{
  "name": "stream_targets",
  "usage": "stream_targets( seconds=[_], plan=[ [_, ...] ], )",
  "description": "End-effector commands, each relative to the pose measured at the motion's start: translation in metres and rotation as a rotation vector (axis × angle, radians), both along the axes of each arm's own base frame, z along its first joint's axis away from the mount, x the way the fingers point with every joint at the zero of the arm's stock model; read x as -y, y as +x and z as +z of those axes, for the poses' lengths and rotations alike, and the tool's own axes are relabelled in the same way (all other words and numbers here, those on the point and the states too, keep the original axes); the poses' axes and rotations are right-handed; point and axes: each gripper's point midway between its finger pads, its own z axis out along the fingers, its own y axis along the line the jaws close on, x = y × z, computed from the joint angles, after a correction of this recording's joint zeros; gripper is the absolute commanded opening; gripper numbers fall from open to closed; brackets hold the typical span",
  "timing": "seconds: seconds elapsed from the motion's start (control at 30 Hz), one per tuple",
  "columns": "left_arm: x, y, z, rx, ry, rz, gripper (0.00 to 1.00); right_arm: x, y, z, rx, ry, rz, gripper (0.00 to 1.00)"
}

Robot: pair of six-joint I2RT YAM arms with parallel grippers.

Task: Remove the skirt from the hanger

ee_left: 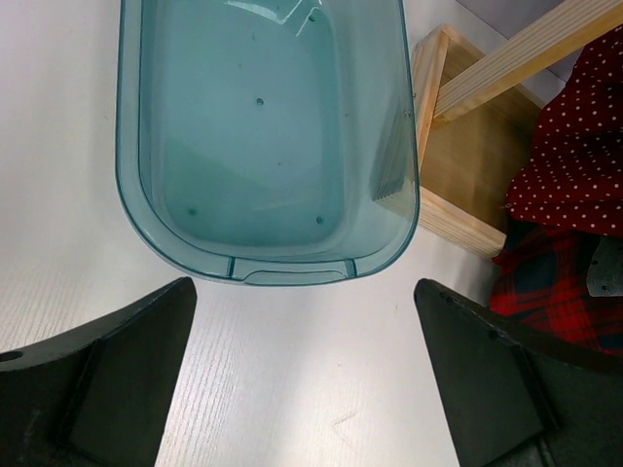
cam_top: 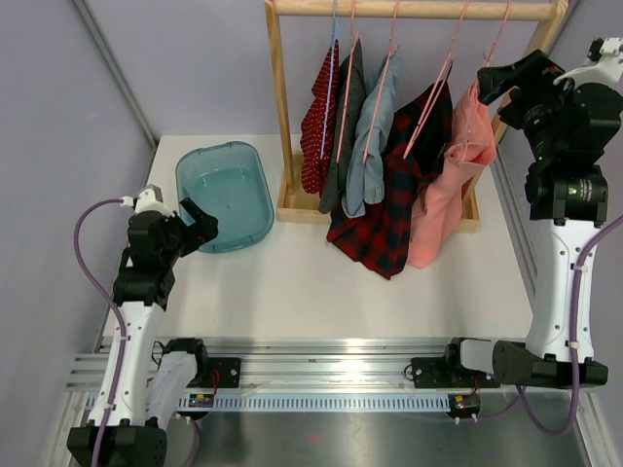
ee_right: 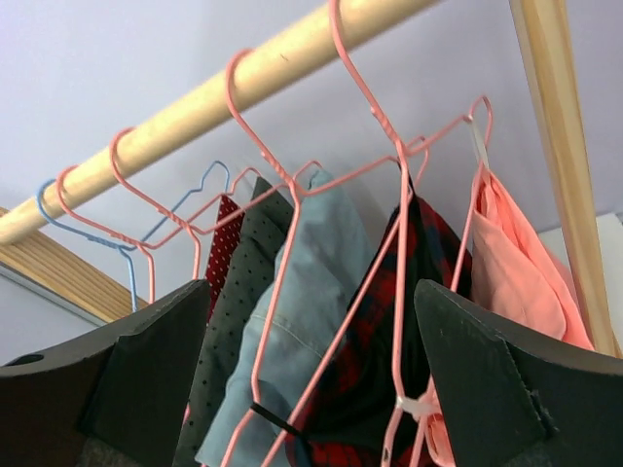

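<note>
The skirt (cam_top: 456, 170), judged to be the salmon-pink garment, hangs at 1 o'clock, last on the wooden rail (cam_top: 409, 10). It hangs from a thin pink wire hanger (ee_right: 440, 129), and white clips (ee_right: 478, 146) appear to pin it. The cloth looks soft and limp.

Right gripper (cam_top: 486, 86): wide open, empty, just beside the skirt. Grip the cloth below the clips and pull down.

Left gripper (ee_left: 304, 292): wide open, empty, near the smooth teal tub (ee_left: 292, 272) at 10 o'clock.

Salmon-pink skirt (cam_top: 471, 146), seemingly clipped, hangs rightmost on a pink hanger (cam_top: 497, 34).
</note>
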Motion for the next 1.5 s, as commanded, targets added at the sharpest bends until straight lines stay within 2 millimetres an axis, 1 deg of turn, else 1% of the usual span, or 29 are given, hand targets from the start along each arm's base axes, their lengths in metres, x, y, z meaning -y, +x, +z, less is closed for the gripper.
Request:
stream_targets(
  seconds=[0.0,0.03,0.07,0.23,0.27,0.43,0.53,0.57,0.67,0.7,0.8,0.87,0.93,0.97,1.0,1.03,1.07,1.1,1.13,1.17,1.2,1.23,1.27,1.3,1.33,1.37,1.4,1.43,1.47],
  plan=[
    [0.004,0.005,0.014,0.047,0.004,-0.025,0.99,0.003,0.005,0.015,0.030,-0.034,-0.013,0.94],
    [0.003,0.005,0.013,0.046,0.005,-0.022,0.99,0.005,0.017,0.008,0.004,-0.035,-0.017,0.91],
    [0.003,0.004,0.012,0.039,0.005,-0.022,0.99,0.006,0.018,0.013,0.008,-0.036,-0.023,0.89],
    [0.003,0.004,0.014,0.044,0.004,-0.024,0.99,0.009,0.048,-0.011,-0.082,-0.029,-0.025,0.78],
    [0.004,0.004,0.015,0.047,0.004,-0.025,0.99,0.009,0.050,-0.010,-0.085,-0.031,-0.022,0.76],
    [0.006,0.005,0.014,0.046,-0.005,-0.036,0.99,0.011,0.067,-0.040,-0.191,-0.025,-0.024,0.74],
    [0.007,0.007,0.015,0.044,-0.011,-0.039,0.99,0.009,0.073,-0.053,-0.232,-0.023,-0.011,0.68],
    [0.007,0.008,0.014,0.042,-0.014,-0.037,0.99,0.007,0.074,-0.055,-0.233,-0.023,-0.005,0.58],
    [0.009,0.009,0.015,0.048,-0.018,-0.044,0.99,0.005,0.076,-0.059,-0.228,-0.030,0.010,0.40],
    [0.009,0.009,0.015,0.048,-0.020,-0.048,0.99,0.005,0.076,-0.056,-0.217,-0.036,0.013,0.21],
    [0.014,0.011,0.019,0.058,-0.029,-0.074,0.99,0.003,0.077,-0.056,-0.224,-0.042,0.026,0.00],
    [0.019,0.013,0.032,0.099,-0.028,-0.113,0.99,-0.002,0.076,-0.049,-0.207,-0.039,0.056,0.00],
    [0.024,0.016,0.051,0.143,-0.019,-0.135,0.99,-0.006,0.067,-0.027,-0.143,-0.043,0.071,0.00],
    [0.022,0.018,0.077,0.199,0.001,-0.135,0.99,-0.006,0.063,-0.017,-0.115,-0.043,0.071,0.00],
    [0.024,0.021,0.094,0.230,0.023,-0.129,0.99,-0.006,0.056,-0.005,-0.088,-0.047,0.067,0.00],
    [0.037,0.020,0.111,0.261,0.033,-0.173,0.99,-0.007,0.048,0.010,-0.053,-0.051,0.066,0.00],
    [0.044,0.017,0.156,0.358,0.062,-0.198,0.99,-0.006,0.042,0.016,-0.045,-0.052,0.060,0.00],
    [0.049,0.023,0.168,0.367,0.085,-0.203,0.99,-0.007,0.032,0.026,-0.024,-0.053,0.059,0.00],
    [0.072,0.018,0.184,0.397,0.088,-0.278,0.99,-0.008,0.025,0.033,-0.009,-0.053,0.060,0.00],
    [0.083,0.016,0.205,0.443,0.112,-0.321,0.99,-0.009,0.018,0.035,-0.004,-0.048,0.064,0.00],
    [0.095,0.009,0.239,0.517,0.103,-0.370,0.99,-0.012,0.001,0.047,0.027,-0.047,0.068,0.00],
    [0.120,0.007,0.248,0.529,0.089,-0.450,0.99,-0.013,-0.003,0.041,0.017,-0.043,0.071,0.00],
    [0.134,0.004,0.258,0.553,0.090,-0.501,0.99,-0.013,-0.011,0.045,0.035,-0.044,0.070,0.00],
    [0.144,-0.006,0.280,0.605,0.082,-0.538,0.99,-0.014,-0.033,0.054,0.068,-0.043,0.063,0.00],
    [0.174,-0.012,0.280,0.603,0.068,-0.629,0.99,-0.014,-0.035,0.043,0.045,-0.038,0.064,0.00],
    [0.188,-0.018,0.282,0.620,0.080,-0.681,0.99,-0.015,-0.043,0.043,0.049,-0.037,0.066,0.00],
    [0.202,-0.025,0.286,0.636,0.079,-0.725,0.99,-0.017,-0.062,0.048,0.072,-0.037,0.067,0.00],
    [0.230,-0.043,0.285,0.647,0.062,-0.821,0.99,-0.018,-0.064,0.039,0.049,-0.032,0.069,0.00],
    [0.249,-0.047,0.283,0.665,0.072,-0.876,0.99,-0.020,-0.071,0.036,0.041,-0.024,0.079,0.00]
  ],
)
